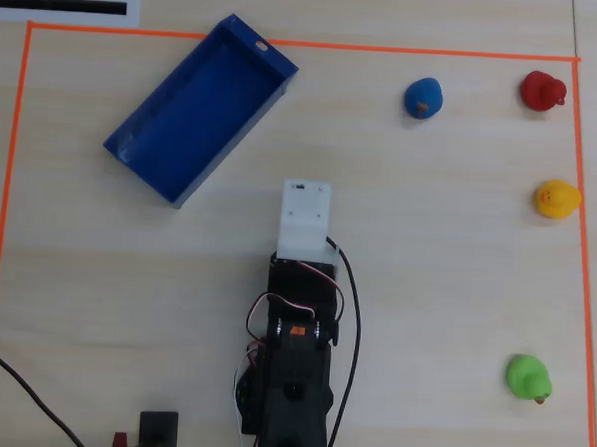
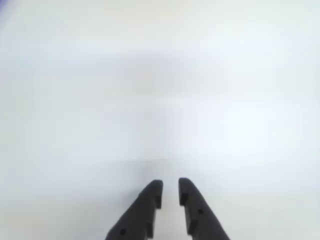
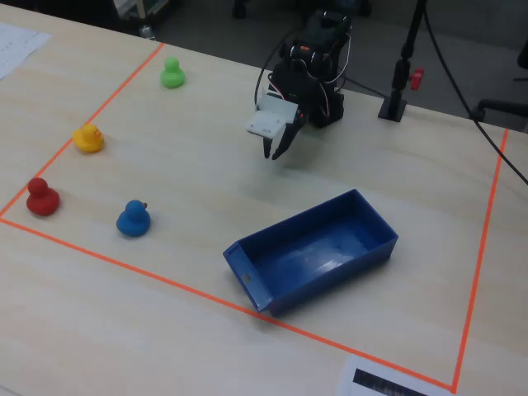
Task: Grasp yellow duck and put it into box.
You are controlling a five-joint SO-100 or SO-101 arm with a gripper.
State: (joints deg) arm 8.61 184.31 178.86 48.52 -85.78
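The yellow duck (image 1: 556,199) sits at the right edge of the taped area in the overhead view, and at the left in the fixed view (image 3: 87,138). The blue box (image 1: 233,138) lies open and empty at the upper left, and in the fixed view it is at the front (image 3: 330,279). My gripper (image 3: 275,153) hangs over bare table in the middle, pointing down, far from the duck and beside the box. In the wrist view its dark fingers (image 2: 170,182) are nearly together with only a narrow gap, holding nothing. Overhead, a white wrist mount (image 1: 306,214) hides the jaws.
A blue duck (image 1: 423,98), a red duck (image 1: 542,91) and a green duck (image 1: 528,378) stand along the right side. Orange tape (image 1: 583,248) borders the work area. The arm base (image 1: 290,383) with its cables is at the bottom centre.
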